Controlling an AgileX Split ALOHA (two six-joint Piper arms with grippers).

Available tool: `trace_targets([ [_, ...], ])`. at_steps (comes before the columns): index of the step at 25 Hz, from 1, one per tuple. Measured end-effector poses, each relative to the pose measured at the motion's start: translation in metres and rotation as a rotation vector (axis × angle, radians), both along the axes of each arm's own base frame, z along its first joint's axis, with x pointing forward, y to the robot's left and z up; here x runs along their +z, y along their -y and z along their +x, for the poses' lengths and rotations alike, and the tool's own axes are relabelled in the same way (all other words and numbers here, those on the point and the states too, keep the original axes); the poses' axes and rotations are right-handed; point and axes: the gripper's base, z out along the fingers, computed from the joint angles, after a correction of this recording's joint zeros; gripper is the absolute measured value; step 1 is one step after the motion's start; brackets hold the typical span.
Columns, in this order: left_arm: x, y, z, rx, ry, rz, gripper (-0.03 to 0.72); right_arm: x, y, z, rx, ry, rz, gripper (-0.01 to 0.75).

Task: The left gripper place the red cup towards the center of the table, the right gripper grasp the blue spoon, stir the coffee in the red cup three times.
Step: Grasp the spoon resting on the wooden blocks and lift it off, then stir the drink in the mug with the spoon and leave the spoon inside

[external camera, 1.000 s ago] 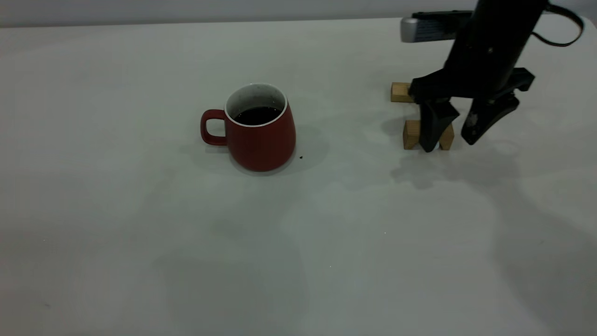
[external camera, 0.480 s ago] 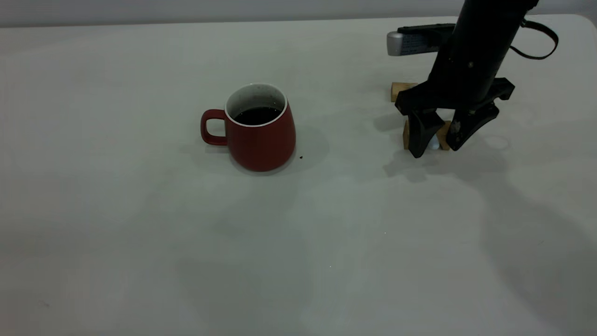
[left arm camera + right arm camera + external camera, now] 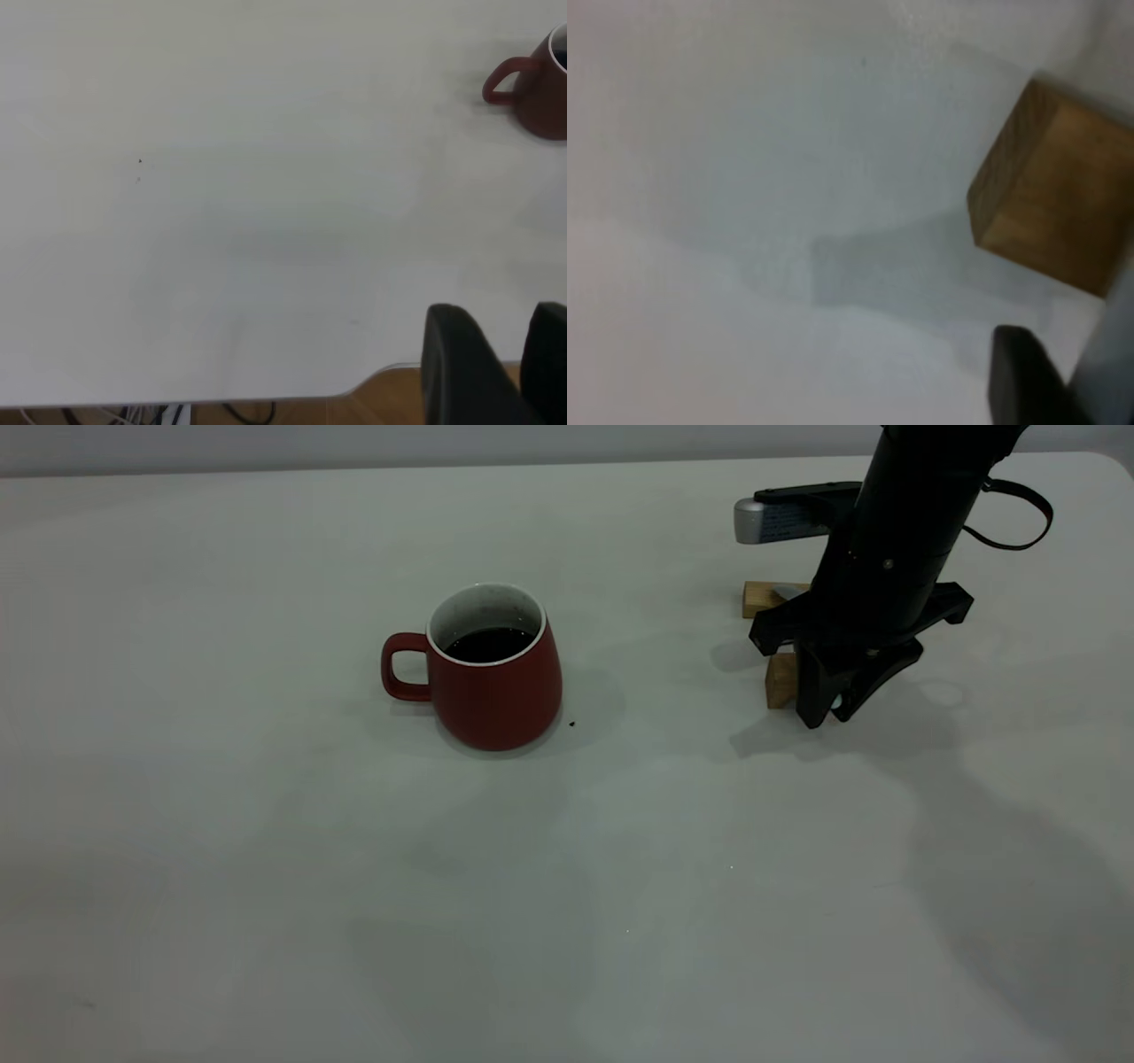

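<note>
An off-white table (image 3: 266, 868) fills the exterior view, its far edge meeting a grey wall and a rounded corner showing at the far right. The right gripper (image 3: 828, 713) stands low at the far right side, its jaws drawn close together around a small pale tip – the blue spoon (image 3: 836, 702), barely visible between them, so the grip itself is mostly hidden. Just behind the fingers sits a tan wooden block (image 3: 780, 680), touching or nearly touching them; a second block (image 3: 764, 599) lies farther back, under the arm's grey-white box (image 3: 753, 521). In the right wrist view one block (image 3: 1050, 199) sits close beside a dark fingertip (image 3: 1023, 376). The red cup (image 3: 492, 669) stands upright near the middle of the table, well apart from the gripper, handle pointing away from it, the coffee (image 3: 487, 644) dark inside. Bare tabletop lies between cup and gripper. The left gripper (image 3: 505, 354) hangs over the table's edge far from the cup (image 3: 532, 84), fingers with a narrow gap between them.
</note>
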Motion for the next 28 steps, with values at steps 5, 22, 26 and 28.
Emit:
trace_targets([
  [5,0.0,0.0,0.0,0.0,0.0,0.0,0.243,0.019,-0.002,0.008,0.032,-0.016,-0.006,0.135],
  [22,0.0,0.0,0.0,0.0,0.0,0.0,0.243,0.16,-0.088,0.023,-0.708,-0.543,0.992,0.135],
  [26,0.0,0.0,0.0,0.0,0.0,0.0,0.243,0.171,-0.124,0.013,-0.999,-0.888,1.065,0.135],
  [28,0.0,0.0,0.0,0.0,0.0,0.0,0.243,0.173,-0.144,0.004,-1.118,-1.036,1.044,0.135],
])
